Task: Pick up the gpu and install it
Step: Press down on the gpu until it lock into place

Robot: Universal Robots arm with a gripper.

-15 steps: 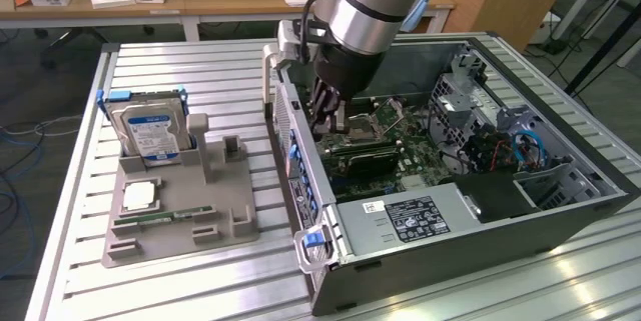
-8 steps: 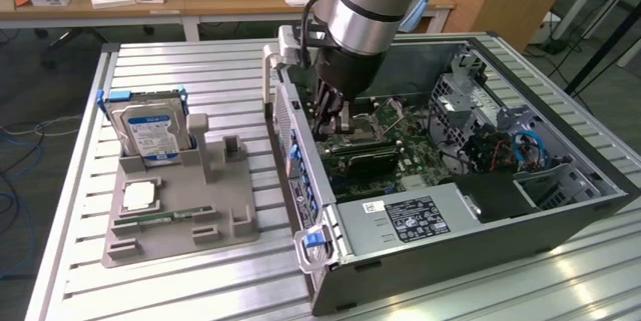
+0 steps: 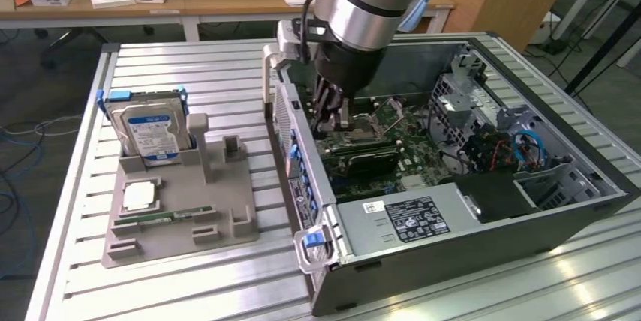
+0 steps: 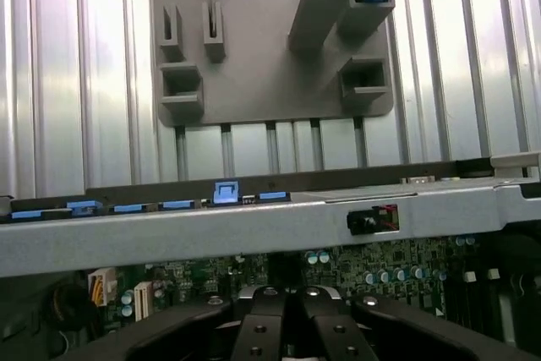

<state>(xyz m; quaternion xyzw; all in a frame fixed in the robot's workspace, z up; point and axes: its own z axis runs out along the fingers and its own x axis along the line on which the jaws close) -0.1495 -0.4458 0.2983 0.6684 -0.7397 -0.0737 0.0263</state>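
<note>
Checking in from inside the open PC case (image 3: 481,223), which fills the right half of the exterior frame. My gripper (image 3: 335,115) is reaching down at centre frame over the motherboard (image 3: 425,157). My fingers (image 4: 258,331) are pinched fully together. The gpu (image 3: 362,158) is the dark card sitting on the board just below my fingertips, slightly right of centre. I'm not actually gripping its edge. Over on the left, the grey holder tray (image 3: 200,216) has the hard drive (image 3: 150,130) standing in it, with the RAM stick (image 3: 161,218) lying lower down.
</note>
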